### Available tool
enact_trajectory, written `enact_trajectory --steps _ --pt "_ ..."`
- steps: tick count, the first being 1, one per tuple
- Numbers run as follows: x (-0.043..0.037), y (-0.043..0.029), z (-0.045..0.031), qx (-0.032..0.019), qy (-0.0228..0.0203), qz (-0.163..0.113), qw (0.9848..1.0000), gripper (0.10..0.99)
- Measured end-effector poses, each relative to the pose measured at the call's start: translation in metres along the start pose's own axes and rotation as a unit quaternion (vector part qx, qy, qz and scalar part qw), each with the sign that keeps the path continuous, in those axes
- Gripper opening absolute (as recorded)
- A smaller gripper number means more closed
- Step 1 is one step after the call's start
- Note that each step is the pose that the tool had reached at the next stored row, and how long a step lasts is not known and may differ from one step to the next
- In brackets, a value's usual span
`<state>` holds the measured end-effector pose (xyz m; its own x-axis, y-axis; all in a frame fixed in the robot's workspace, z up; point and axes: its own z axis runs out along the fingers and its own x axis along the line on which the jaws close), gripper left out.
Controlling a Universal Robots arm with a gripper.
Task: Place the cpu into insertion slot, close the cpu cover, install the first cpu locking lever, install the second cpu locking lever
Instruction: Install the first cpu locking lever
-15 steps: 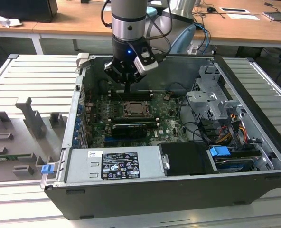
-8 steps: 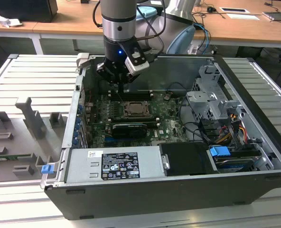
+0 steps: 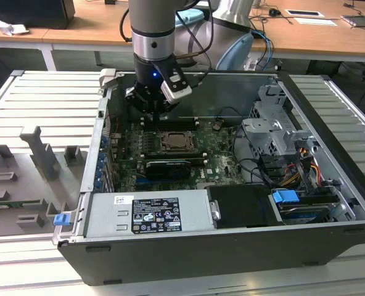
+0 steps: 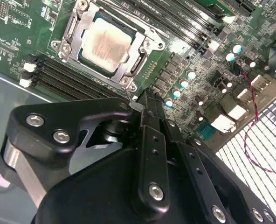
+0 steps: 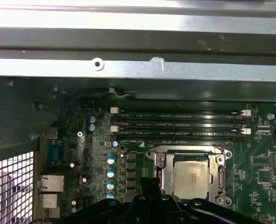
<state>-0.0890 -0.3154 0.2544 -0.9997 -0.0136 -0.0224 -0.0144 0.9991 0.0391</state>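
We note cpu (image 4: 105, 43) seated in insertion slot (image 4: 65, 46), cpu cover (image 4: 139, 63) down flat over it, pincer (image 4: 145, 99) clenched just beside the slot's corner, tips at a thin locking lever (image 4: 130, 93).

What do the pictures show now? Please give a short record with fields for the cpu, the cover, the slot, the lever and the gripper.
cpu: sits in the slot, its pale top showing through the cover's window
cover: lies flat over the cpu
slot: on the green board, next to the long memory slots
lever: thin metal wire right at the gripper's tip; contact cannot be told
gripper: low over the board, beside a corner of the slot
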Motion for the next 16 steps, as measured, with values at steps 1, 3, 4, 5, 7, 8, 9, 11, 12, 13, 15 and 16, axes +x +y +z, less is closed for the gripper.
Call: enact_trajectory --steps 1,3,4,5,7,8,9,11,12,13,15,16 --pt "0.0003 0.0000 0.0014 0.0000 0.0000 0.000 1.0000 0.106" --pt "0.0011 -0.0001 0.0022 0.0001 0.0001 0.000 1.0000 0.106" --pt "0.0023 -0.0001 0.0024 0.0000 0.0000 0.000 1.0000 0.106" --pt "0.0031 -0.0001 0.0024 0.0000 0.0000 0.000 1.0000 0.106" --pt "0.0057 0.0000 0.0025 0.0000 0.0000 0.000 1.0000 0.106" --pt "0.0068 0.0000 0.0026 0.0000 0.0000 0.000 1.0000 0.106" --pt "0.0083 0.0000 0.0027 0.0000 0.0000 0.000 1.0000 0.106" --pt "0.0115 0.0001 0.0030 0.0000 0.0000 0.000 1.0000 0.106" --pt "0.0126 0.0000 0.0031 0.0000 0.0000 0.000 1.0000 0.106" --pt "0.0148 0.0000 0.0032 0.0001 0.0001 0.000 1.0000 0.106" --pt "0.0189 0.0001 0.0034 0.0000 0.0000 0.000 1.0000 0.106" --pt "0.0201 0.0003 0.0035 0.0000 0.0000 0.000 1.0000 0.106"
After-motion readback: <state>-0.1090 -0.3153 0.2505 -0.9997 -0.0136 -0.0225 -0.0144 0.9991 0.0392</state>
